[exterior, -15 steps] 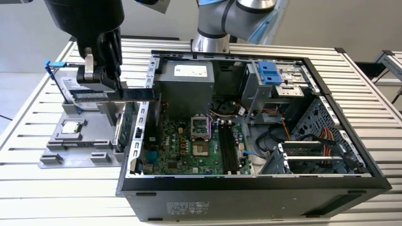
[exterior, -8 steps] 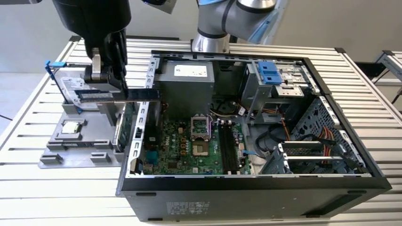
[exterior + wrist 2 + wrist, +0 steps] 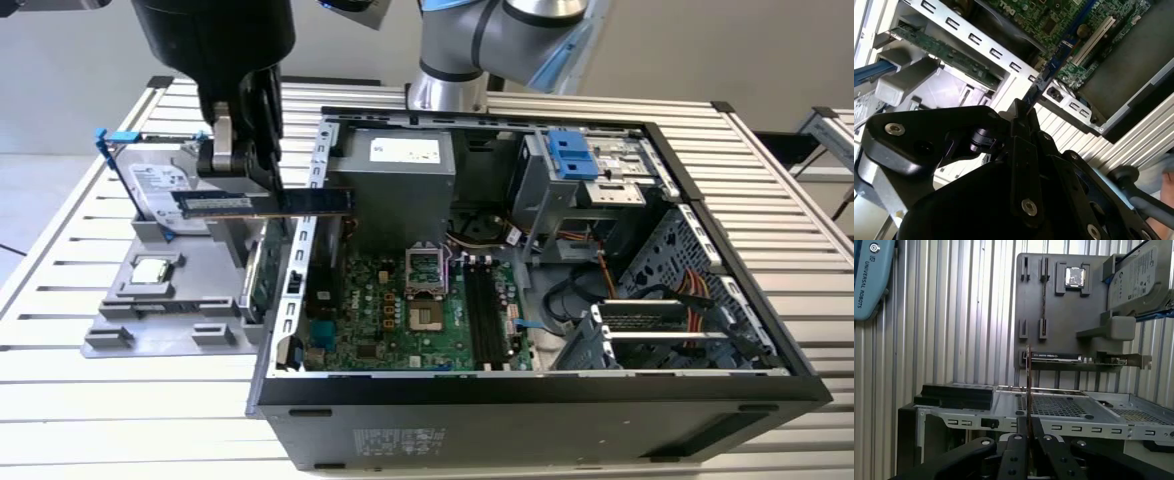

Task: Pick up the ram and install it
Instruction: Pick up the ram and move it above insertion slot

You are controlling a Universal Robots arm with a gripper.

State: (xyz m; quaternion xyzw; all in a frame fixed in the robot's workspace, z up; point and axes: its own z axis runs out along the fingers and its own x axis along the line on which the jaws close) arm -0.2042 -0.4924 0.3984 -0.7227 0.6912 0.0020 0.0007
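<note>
Carrying looks to be the step in hand. In the exterior view the black two-fingered gripper (image 3: 240, 185) is clamped on the ram (image 3: 307, 201), a long, thin dark-blue circuit-board stick. It is held level, long edge down, above the side wall of the open black metal computer case (image 3: 534, 400) on the exterior view's left. The long black memory slots (image 3: 487, 315) on the green motherboard (image 3: 380, 310) inside that case are well apart from the stick. Seating it, I judge, calls for its lower edge lined up true with a slot. The case stands on a ribbed aluminium table (image 3: 120, 410), with a grey plastic parts fixture (image 3: 160, 325) just beside it and a pale wall behind it.

In the second wrist view the gripper (image 3: 1023, 112) pinches the ram (image 3: 1046, 70) edge-on, aimed towards the case's interior.

In the first wrist view the gripper (image 3: 1028, 432) holds the ram (image 3: 1028, 385) as a thin line over the case's rim, with the parts fixture (image 3: 1054, 315) beyond it.
</note>
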